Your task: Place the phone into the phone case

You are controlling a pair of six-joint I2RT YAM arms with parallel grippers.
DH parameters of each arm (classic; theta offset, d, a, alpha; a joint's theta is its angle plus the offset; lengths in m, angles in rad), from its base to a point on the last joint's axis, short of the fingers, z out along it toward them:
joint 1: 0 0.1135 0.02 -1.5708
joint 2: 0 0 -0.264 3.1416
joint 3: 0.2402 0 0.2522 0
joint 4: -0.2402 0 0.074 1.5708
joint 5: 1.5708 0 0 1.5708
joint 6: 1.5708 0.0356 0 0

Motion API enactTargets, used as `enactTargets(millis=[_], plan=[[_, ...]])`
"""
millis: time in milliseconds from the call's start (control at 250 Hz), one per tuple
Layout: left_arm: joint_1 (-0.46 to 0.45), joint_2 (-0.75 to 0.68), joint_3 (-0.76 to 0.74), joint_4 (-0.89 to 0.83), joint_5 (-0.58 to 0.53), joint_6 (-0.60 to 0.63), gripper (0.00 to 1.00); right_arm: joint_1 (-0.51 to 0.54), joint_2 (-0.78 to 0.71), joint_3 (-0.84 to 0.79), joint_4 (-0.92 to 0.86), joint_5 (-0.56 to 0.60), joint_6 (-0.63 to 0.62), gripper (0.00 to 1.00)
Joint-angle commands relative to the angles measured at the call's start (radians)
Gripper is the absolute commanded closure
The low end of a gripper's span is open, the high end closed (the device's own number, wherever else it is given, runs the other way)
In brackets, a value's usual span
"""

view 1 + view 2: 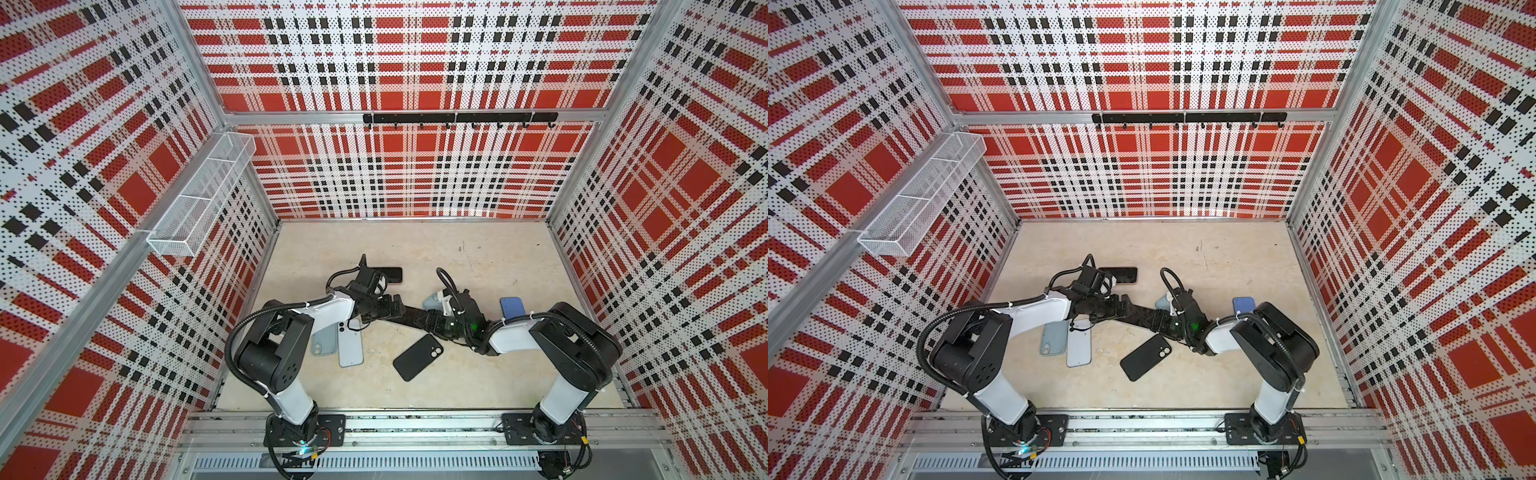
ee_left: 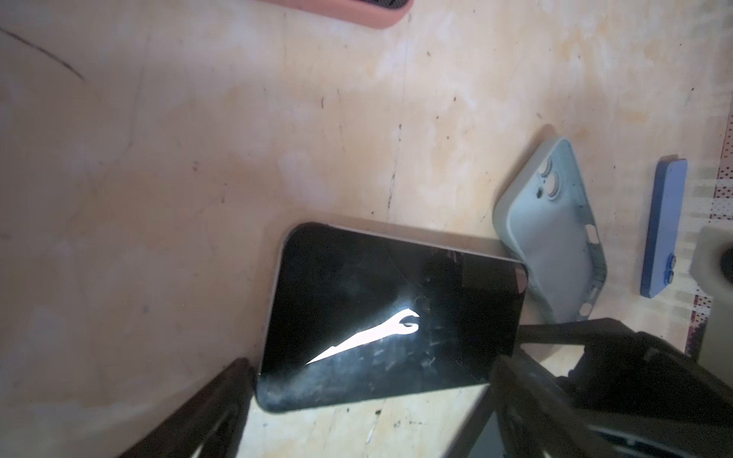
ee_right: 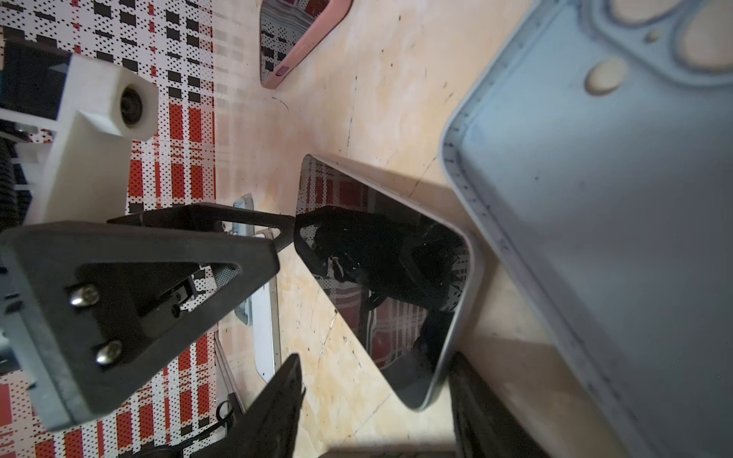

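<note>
Between the two sets of fingers sits the black-glass phone with the pale metal rim [image 1: 411, 314], its long axis running straight from the left gripper [image 2: 373, 363] across to the right gripper [image 3: 377, 357]. It shows as a narrow strip in both top views, so we take it as tilted up on edge, and it throws a shadow on the pale wooden table [image 2: 158, 158].

Left fingers [image 2: 206, 416] stand wide, one off each side of the phone's end. Whether they press on it, we cannot tell. Right fingers sit at a middling spread with the opposite end between them, and with the phone looking clear of the table, we read that as the hold.

Now the relation that matters: the pale grey-blue soft phone case [image 2: 555, 238] lies open side up just beyond the right fingers. It is right beside the phone's rim and nearer the right arm than the left. We judge the phone must tip flat and settle sideways into it.
</note>
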Motion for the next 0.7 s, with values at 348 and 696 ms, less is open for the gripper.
enactTargets(millis=[348,696], plan=[[-0.021,-0.004,-0.04,0.042,0.034,-0.025,0.09,0.008,-0.072,-0.026,0.158,-0.022,-0.047,0.49],[-0.021,-0.002,-0.042,0.045,0.038,-0.028,0.09,0.008,-0.013,-0.016,0.222,0.02,0.006,0.63]])
